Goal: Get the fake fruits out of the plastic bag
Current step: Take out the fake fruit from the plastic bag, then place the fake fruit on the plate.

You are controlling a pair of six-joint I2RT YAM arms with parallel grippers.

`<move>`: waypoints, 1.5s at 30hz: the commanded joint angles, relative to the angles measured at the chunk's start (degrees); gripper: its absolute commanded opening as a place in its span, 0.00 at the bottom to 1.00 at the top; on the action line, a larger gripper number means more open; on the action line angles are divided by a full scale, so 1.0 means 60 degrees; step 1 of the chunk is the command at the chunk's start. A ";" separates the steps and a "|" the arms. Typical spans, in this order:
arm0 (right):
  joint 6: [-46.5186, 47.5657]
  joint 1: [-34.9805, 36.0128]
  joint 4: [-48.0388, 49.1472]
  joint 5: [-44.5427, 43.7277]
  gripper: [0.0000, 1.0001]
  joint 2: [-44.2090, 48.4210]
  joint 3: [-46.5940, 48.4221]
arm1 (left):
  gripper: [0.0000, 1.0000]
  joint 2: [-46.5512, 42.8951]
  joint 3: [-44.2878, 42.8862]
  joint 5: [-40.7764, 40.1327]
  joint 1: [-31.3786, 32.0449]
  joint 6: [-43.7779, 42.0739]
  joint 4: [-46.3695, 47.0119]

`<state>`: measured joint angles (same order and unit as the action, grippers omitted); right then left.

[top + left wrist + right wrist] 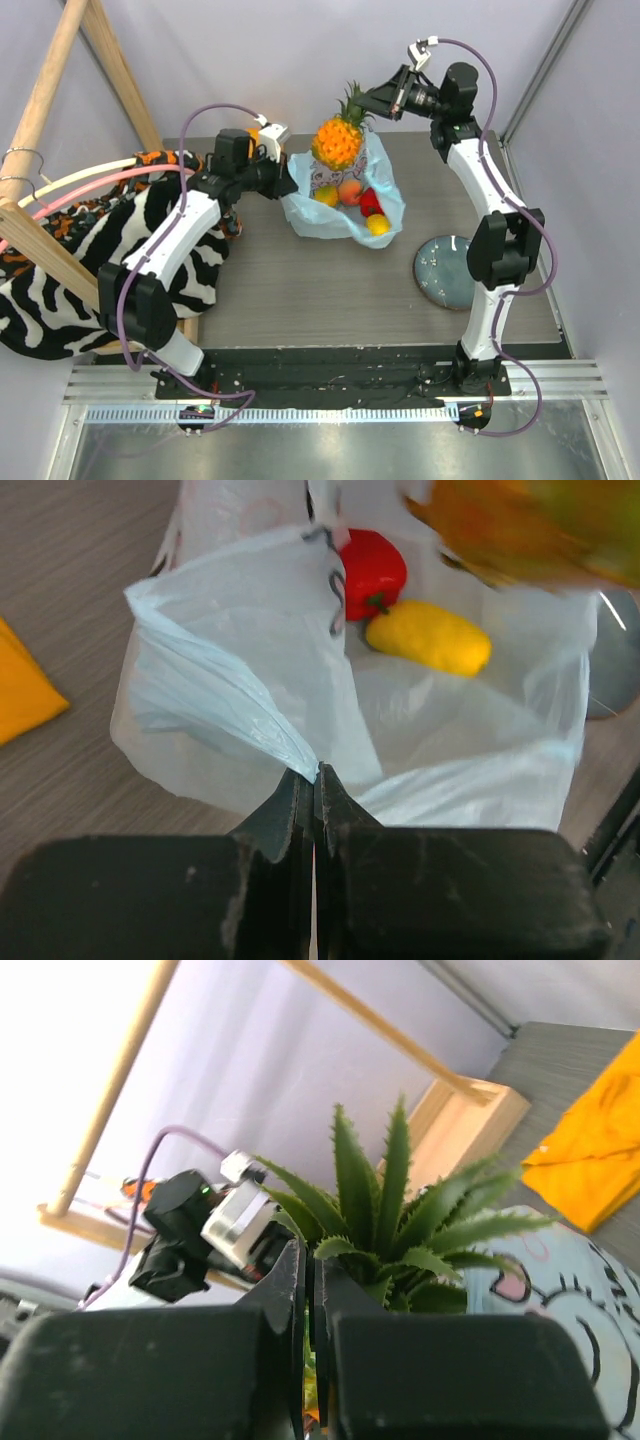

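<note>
Jaws of the left gripper are pressed together, pinching a fold at the near rim of the thin, crinkly light-blue translucent plastic bag, which lies open directly ahead of its fingertips. Farther ahead, inside the bag, a glossy red round plastic fruit and a yellow oblong piece lie touching. The right gripper pinches the green crown of the orange-yellow plastic pineapple, which hangs below it, above the bag. A folded orange cloth lies left of the left gripper.
</note>
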<state>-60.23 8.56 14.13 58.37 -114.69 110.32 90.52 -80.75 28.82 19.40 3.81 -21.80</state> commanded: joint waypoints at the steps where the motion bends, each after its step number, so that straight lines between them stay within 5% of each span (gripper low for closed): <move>1: -0.0642 0.0331 0.1540 0.1385 0.01 0.1476 -0.0338 | 0.00 0.0468 -0.0764 -0.1577 -0.0010 -0.0123 0.0323; 8: -0.0493 0.0185 0.1630 0.3433 0.01 0.2781 -0.2594 | 0.00 0.1392 -0.2287 -0.1887 -0.0201 0.0594 0.0776; 10: -0.2180 0.0244 0.3561 0.4228 0.01 0.2957 -0.3047 | 0.00 0.1538 -0.2639 -0.1917 -0.0215 0.0609 0.0806; 13: -0.2002 -0.0150 0.4028 0.4672 0.01 0.3704 -0.4000 | 0.00 0.1817 -0.3078 -0.2005 -0.0245 0.0697 0.0865; 22: -0.0893 -0.5142 0.3141 0.3372 0.01 0.4306 -0.4412 | 0.00 0.1657 -0.3051 -0.1479 -0.0333 0.1093 0.0880; 24: 0.2037 -0.6228 0.1480 0.2611 0.01 0.4423 -0.4210 | 0.00 0.1584 -0.2904 -0.1260 -0.0347 0.1195 0.0894; 25: 0.3896 -0.6390 -0.2418 0.1518 0.01 0.4467 -0.3758 | 0.00 0.1540 -0.2875 -0.1041 -0.0347 0.1224 0.0880; 26: 0.5379 -0.6435 -0.3878 0.0826 0.01 0.4467 -0.2956 | 0.00 0.1496 -0.2802 -0.0879 -0.0333 0.1268 0.0880; 28: 0.7280 -0.6421 -0.4784 -0.1537 0.01 0.4903 -0.2976 | 0.00 0.1393 -0.2699 -0.0601 -0.0333 0.1473 0.0967; 31: 0.9079 -0.6305 -0.4990 -0.3697 0.01 0.5941 -0.3897 | 0.00 0.1218 -0.2494 -0.0467 -0.0333 0.1620 0.1026; 35: 1.1266 -0.5704 -0.4715 -0.5666 0.01 0.7931 -0.7154 | 0.00 0.0983 -0.2172 -0.0555 -0.0347 0.1606 0.1099; 45: 1.3756 -0.3873 -0.3073 -0.7002 0.01 0.9856 -1.0681 | 0.00 0.0646 -0.1644 -0.0467 -0.0333 0.1576 0.1026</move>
<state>12.03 -17.76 -10.76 22.44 -59.11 49.69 97.73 -91.05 24.27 17.76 13.02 -18.37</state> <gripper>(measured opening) 0.039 0.014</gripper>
